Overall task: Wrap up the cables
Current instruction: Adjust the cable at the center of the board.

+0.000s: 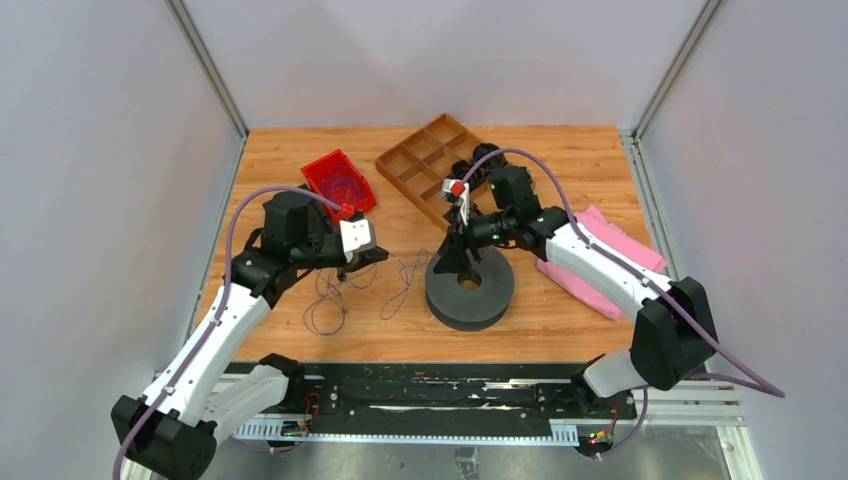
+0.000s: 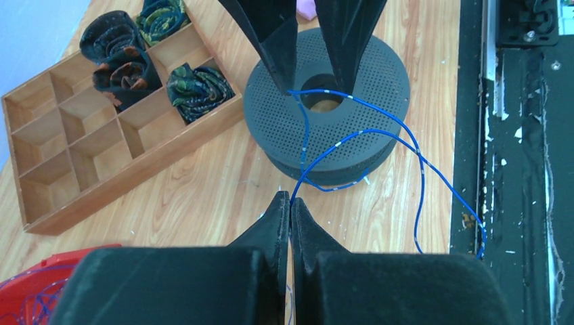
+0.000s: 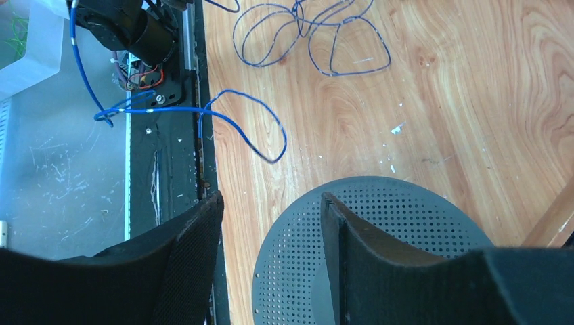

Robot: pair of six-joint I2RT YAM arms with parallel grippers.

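- Down at the bottom of the left wrist view, the left gripper (image 2: 291, 203) has its two fingers pressed together, pinching a thin blue cable (image 2: 306, 132) right at the tips.
- From that pinch the cable hangs in the air beside the dark grey perforated spool (image 2: 379, 81), then sweeps off in a long loop toward the black rail at the table's near edge.
- The right gripper (image 3: 271, 200) hangs over the spool with its fingers set well apart, and nothing is clamped between them.
- In the left wrist view a short run of cable spans the gap between the right gripper's fingertips. Whether it touches them or merely hangs in the air near them is hard to tell from this angle.
- The remaining cables (image 3: 302, 24) lie in loose overlapping loops on the wooden table (image 1: 560, 160), between the left gripper and the spool.
- Another slack strand curls on the table just beside the spool and stops short of the near edge.
- A wooden divided tray (image 2: 169, 159) sits behind the spool, with rolled patterned fabric (image 2: 196, 88) in several of its compartments.
- A red bin (image 1: 318, 160) stands left of the tray, just behind the left gripper.
- A pink cloth (image 1: 628, 240) lies on the right side of the table, partly under the right arm.
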